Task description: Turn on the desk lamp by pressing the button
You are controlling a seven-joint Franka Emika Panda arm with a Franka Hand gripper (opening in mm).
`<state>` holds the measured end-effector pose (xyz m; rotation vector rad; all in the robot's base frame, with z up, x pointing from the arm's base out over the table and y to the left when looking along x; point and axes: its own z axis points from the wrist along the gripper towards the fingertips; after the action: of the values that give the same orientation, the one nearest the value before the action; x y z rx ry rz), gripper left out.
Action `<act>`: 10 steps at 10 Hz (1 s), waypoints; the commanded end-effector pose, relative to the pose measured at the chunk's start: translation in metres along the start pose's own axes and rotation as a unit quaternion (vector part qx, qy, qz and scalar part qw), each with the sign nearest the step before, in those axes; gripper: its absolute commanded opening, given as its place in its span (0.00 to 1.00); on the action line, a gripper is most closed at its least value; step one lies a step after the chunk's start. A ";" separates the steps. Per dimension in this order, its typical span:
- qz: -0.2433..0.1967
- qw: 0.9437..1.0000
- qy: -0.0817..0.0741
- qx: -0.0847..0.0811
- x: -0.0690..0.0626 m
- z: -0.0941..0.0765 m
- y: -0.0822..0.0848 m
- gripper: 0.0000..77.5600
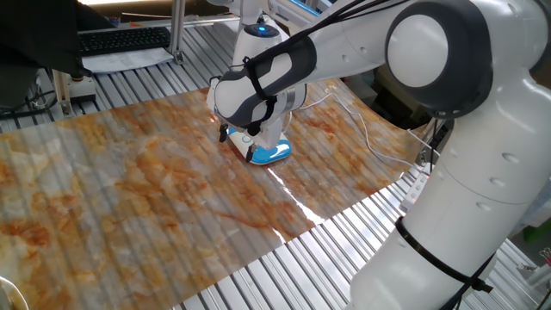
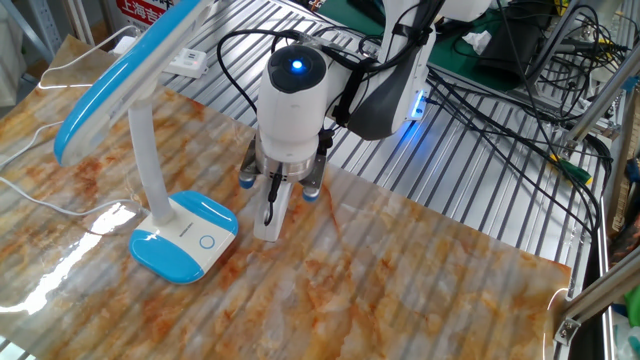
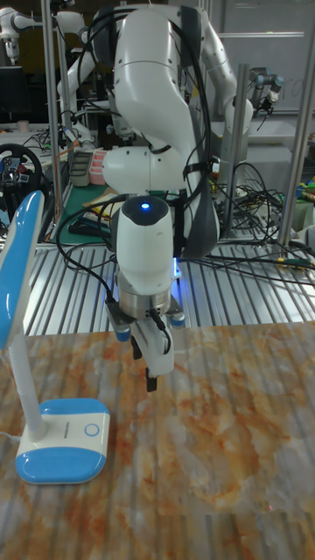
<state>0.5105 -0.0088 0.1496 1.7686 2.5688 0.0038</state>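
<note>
The desk lamp has a rounded-square blue-and-white base [image 2: 178,252] on the marbled mat, with a round button [image 2: 206,241] on its right part. A white stem [image 2: 150,170] rises to a blue-edged head [image 2: 115,85]. My gripper [image 2: 266,232] hangs just right of the base, its tips a little above the mat and off the button. The tall view shows the base [image 3: 63,442], the button [image 3: 90,430] and the gripper [image 3: 150,381] apart from each other. In one fixed view my wrist hides most of the base [image 1: 272,155]. Two views show a gap between the fingertips.
The lamp's thin white cord [image 2: 40,196] trails off left. A white power strip [image 2: 188,62] lies on the metal slats behind the mat. Black cables [image 2: 520,110] crowd the right side. The mat's edge [image 1: 344,215] runs near my arm's base. A keyboard [image 1: 120,39] sits at the back.
</note>
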 end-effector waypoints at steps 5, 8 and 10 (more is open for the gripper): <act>-0.015 1.000 -0.014 0.005 -0.001 -0.002 0.001 1.00; -0.016 1.000 -0.012 0.005 -0.001 -0.002 0.001 1.00; -0.020 1.000 -0.011 0.004 -0.001 -0.002 0.001 1.00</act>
<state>0.5108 -0.0089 0.1504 1.7157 2.5897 -0.0312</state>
